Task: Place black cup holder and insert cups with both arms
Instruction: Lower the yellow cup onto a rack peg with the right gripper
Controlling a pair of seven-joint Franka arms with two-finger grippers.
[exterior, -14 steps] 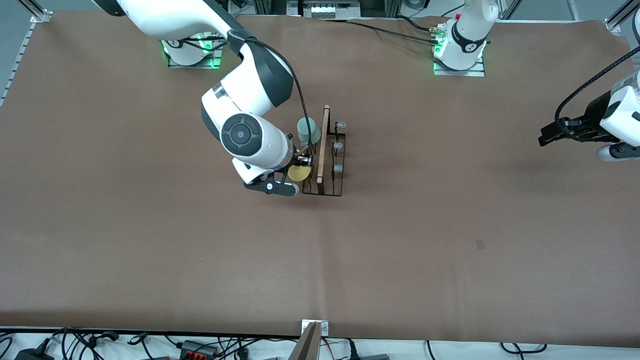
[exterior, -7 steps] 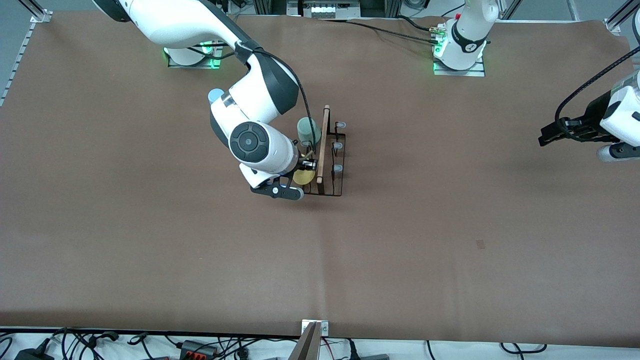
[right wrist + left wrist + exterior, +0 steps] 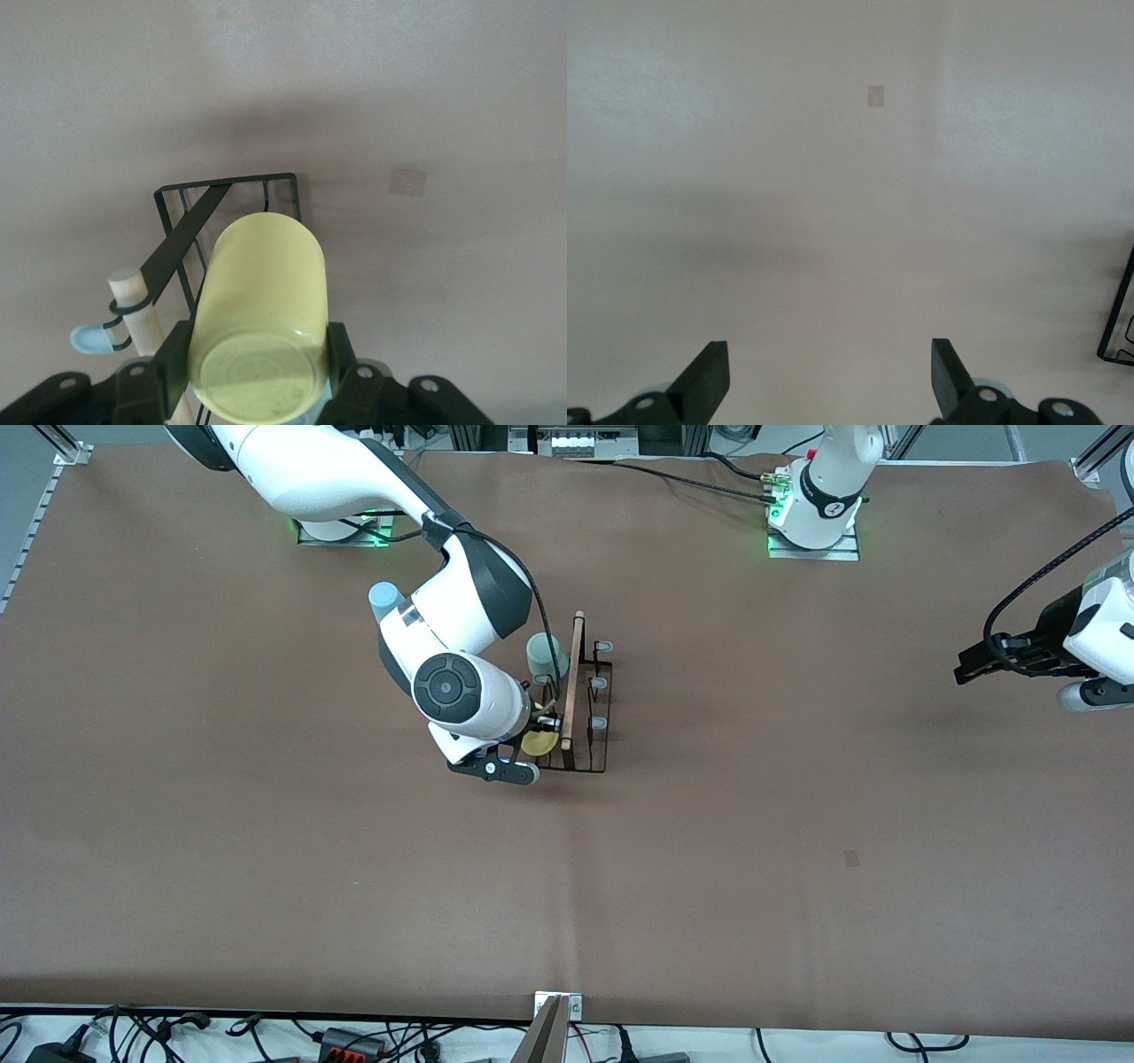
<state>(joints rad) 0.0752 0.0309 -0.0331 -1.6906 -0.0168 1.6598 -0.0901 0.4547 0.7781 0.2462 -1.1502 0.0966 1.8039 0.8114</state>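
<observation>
The black cup holder (image 3: 586, 726) stands at mid-table, its wooden rod (image 3: 571, 682) on top. A pale green cup (image 3: 545, 655) sits on a peg at the end farther from the front camera. My right gripper (image 3: 536, 735) is shut on the yellow cup (image 3: 538, 742), held at the holder's nearer end on the right arm's side. In the right wrist view the yellow cup (image 3: 261, 319) sits between the fingers (image 3: 173, 363) over the rack's wire frame (image 3: 221, 188). The light blue cup (image 3: 383, 598) stands on the table beside the right arm. My left gripper (image 3: 966, 666) waits open and empty at the left arm's end.
Three bare pale-tipped pegs (image 3: 598, 684) line the holder's side toward the left arm. A small patch (image 3: 851, 857) marks the brown table cover; it also shows in the left wrist view (image 3: 875, 95), along with a corner of the rack (image 3: 1116, 328).
My right arm has come lower with the yellow cup at the holder's end nearer the front camera. The light blue cup has come into view from under the arm. The left arm has not moved.
</observation>
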